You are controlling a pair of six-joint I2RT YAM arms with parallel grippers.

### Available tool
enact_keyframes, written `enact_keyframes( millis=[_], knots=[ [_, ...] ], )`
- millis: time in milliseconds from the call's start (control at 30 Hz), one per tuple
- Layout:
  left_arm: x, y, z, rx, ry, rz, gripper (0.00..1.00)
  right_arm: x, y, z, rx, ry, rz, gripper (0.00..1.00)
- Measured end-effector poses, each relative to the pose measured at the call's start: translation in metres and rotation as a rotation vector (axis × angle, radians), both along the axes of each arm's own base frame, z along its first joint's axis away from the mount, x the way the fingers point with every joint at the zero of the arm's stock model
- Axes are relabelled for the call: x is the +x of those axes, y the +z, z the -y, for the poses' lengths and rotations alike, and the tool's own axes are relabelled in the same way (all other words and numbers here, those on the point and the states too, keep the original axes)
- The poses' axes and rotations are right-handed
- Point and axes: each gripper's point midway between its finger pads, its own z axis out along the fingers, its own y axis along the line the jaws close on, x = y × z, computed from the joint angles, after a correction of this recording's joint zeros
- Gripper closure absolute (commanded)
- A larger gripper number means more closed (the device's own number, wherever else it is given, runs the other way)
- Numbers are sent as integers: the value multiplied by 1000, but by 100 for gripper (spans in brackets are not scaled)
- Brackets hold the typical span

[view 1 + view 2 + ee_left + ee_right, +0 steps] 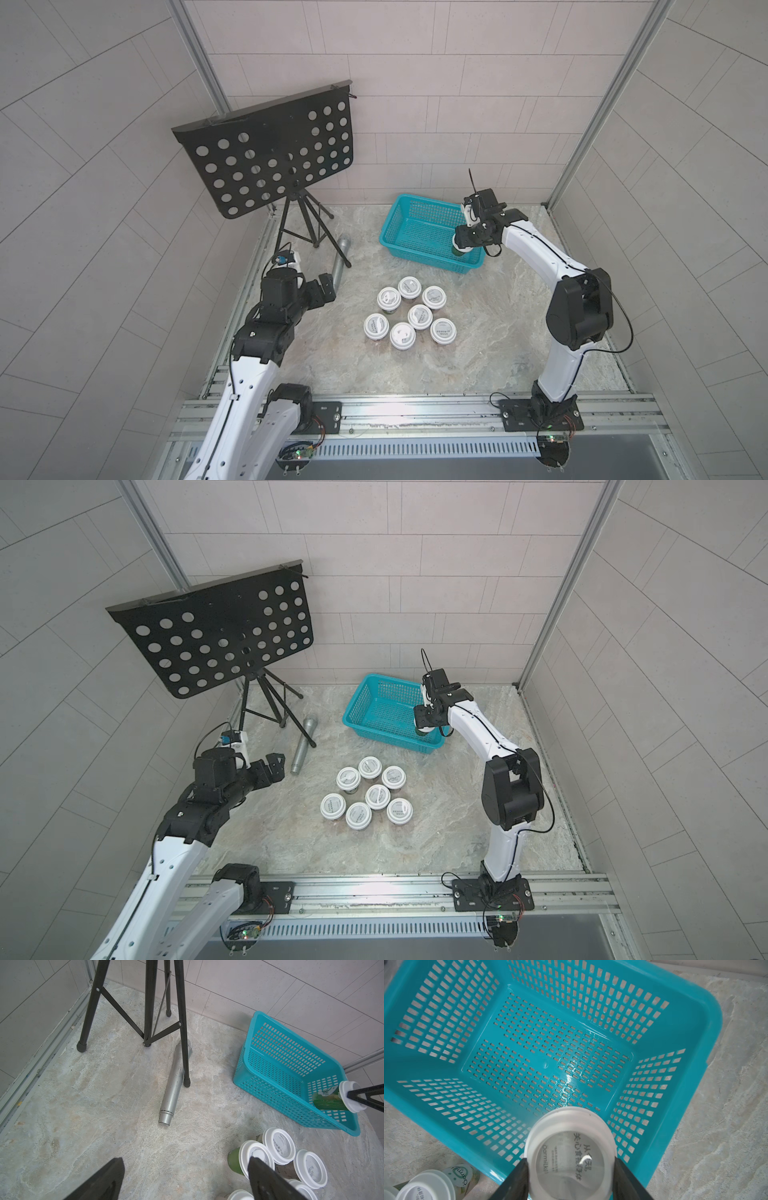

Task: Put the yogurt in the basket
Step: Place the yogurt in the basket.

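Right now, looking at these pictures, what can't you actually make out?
- Held cup: the right wrist view shows only its lid, so whether its base touches the basket floor is hidden.
- In both top views the right hand covers most of it.
- Loose cups: lid print too small in top views; the left wrist view's edge and a finger of the left hand cut some off.

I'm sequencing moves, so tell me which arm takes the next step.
Right. The right gripper is shut on a yogurt cup over the basket, ready to lower and release. The left gripper is open, away from the basket.
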Motion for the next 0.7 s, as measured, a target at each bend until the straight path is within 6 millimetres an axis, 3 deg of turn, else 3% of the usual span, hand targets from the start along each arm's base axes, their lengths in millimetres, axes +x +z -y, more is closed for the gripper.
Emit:
enact_keyframes(
  millis=[300, 700],
  knots=[
    [0, 0, 0, 0, 0, 0, 0, -1, -31, 3, -48, 10, -97, 38],
    [1, -2, 0, -1, 0, -8, 0, -10, -54, 5, -80, 17, -179, 37]
  ],
)
